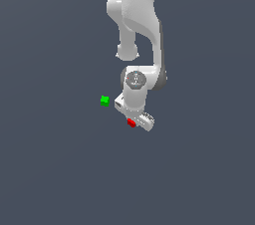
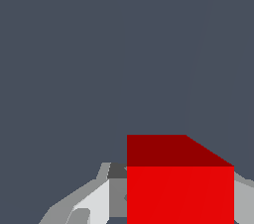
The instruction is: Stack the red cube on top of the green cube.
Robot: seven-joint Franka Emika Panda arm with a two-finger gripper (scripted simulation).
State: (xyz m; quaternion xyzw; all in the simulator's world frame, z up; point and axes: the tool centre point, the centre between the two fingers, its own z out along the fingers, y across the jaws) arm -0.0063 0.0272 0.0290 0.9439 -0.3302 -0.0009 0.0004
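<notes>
The gripper (image 1: 133, 122) looks open around the red cube (image 1: 131, 123), with a gap beside the left finger in the wrist view. The green cube (image 1: 104, 100) sits apart, toward the exterior view's left. Main risk, probably: a slightly off-centre release, so red clips green's edge and topples. No containers anywhere here.

We see the red cube (image 1: 131, 123) lying just under the gripper (image 1: 133, 119), between its fingers, as the wrist view shows (image 2: 180, 188). The green cube (image 1: 104, 100) sits apart from it, toward the exterior view's left and slightly farther up that picture, beside the arm's wrist (image 1: 135, 80). Both cubes lie on the ground surface (image 1: 50, 169).
</notes>
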